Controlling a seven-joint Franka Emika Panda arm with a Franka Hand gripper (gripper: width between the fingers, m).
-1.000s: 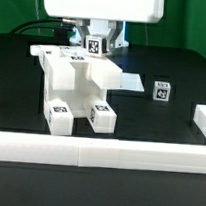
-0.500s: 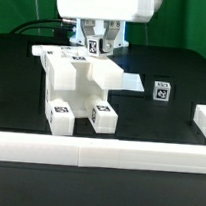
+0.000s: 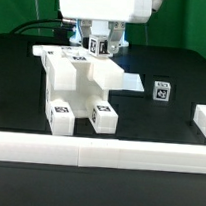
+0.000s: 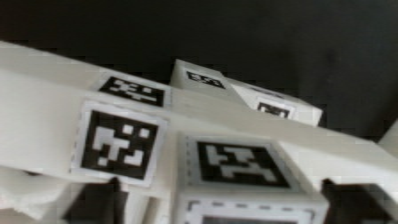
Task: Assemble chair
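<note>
The chair (image 3: pixel 77 89), a blocky white build with tags on its feet and top, stands on the black bench (image 3: pixel 169 126) a little toward 9 o'clock from the middle of the exterior view. The tool (image 3: pixel 98 40) hangs at the chair's 12 o'clock, over its far top edge. Its jaws flank a tagged block (image 3: pixel 96 47) that rises from that edge. In the wrist view the same tagged block (image 4: pixel 231 165) lies between two dark fingers (image 4: pixel 98 200) set to either side of it. I cannot tell whether the pads already press on the block or only straddle it. The step in hand looks like taking or seating this piece. To do it well, the tool should be centred so both pads meet the block's flat sides together. It should then close squarely and turn the block to screw it in, since a skewed squeeze could tilt the piece or tip the whole build. A small tagged cube (image 3: pixel 162 92) sits loose at the chair's 3 o'clock, well apart and out of the way. The long border wall (image 3: pixel 97 151) runs across at 6 o'clock. The chair's own body hides its back side. The wrist picture is soft and cuts the fingers off at its edge, so neither the pad contact nor how deep the block sits can be made out.
</note>
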